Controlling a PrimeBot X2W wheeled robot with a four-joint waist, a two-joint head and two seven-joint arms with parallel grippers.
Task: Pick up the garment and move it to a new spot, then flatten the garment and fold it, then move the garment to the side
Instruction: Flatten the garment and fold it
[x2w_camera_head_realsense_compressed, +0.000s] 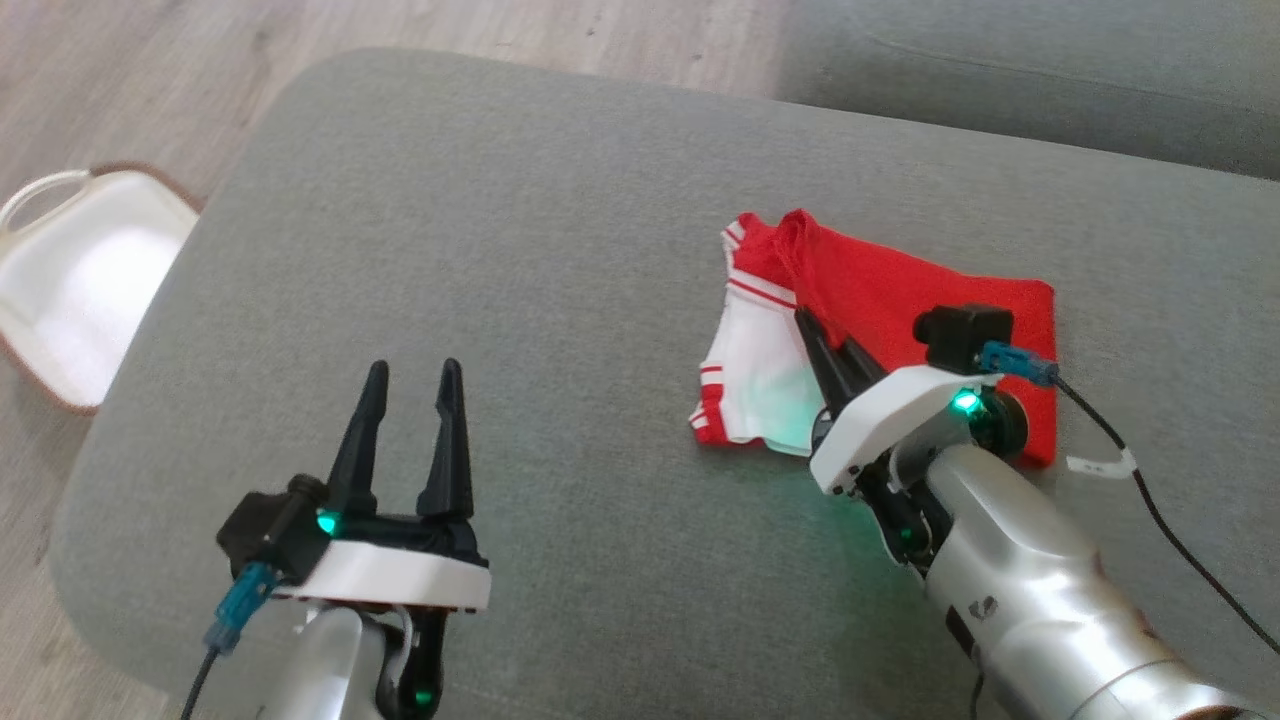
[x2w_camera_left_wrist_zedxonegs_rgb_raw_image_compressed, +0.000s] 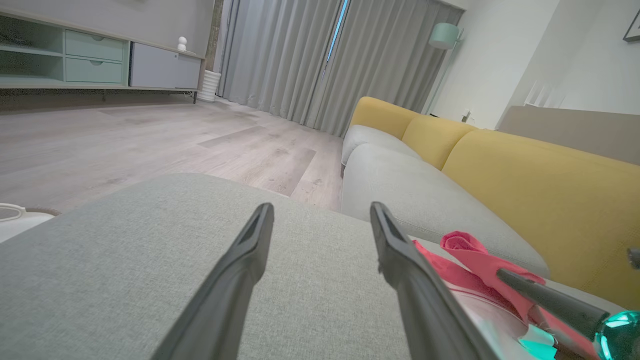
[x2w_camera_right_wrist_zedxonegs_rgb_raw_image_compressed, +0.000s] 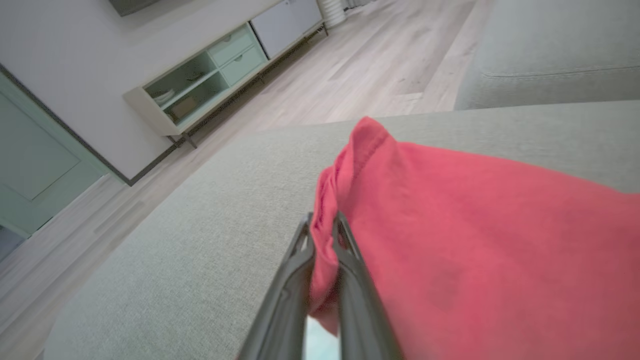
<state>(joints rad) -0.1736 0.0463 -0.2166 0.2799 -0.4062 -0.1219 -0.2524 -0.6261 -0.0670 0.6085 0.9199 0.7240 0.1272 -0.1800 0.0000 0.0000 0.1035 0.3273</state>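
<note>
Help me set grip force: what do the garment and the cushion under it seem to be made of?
The garment looks like thin, soft knit cloth, matte red with a white striped panel; it bunches where the right gripper pinches it. The cushion seems to be woven grey upholstery, matte, with a fine flecked weave; probably padded, judging by its rounded edges.

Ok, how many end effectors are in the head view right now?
2. The left end effector is at lower left, open over the grey cushion. The right end effector is right of centre, shut on a fold of the red-and-white garment.
</note>
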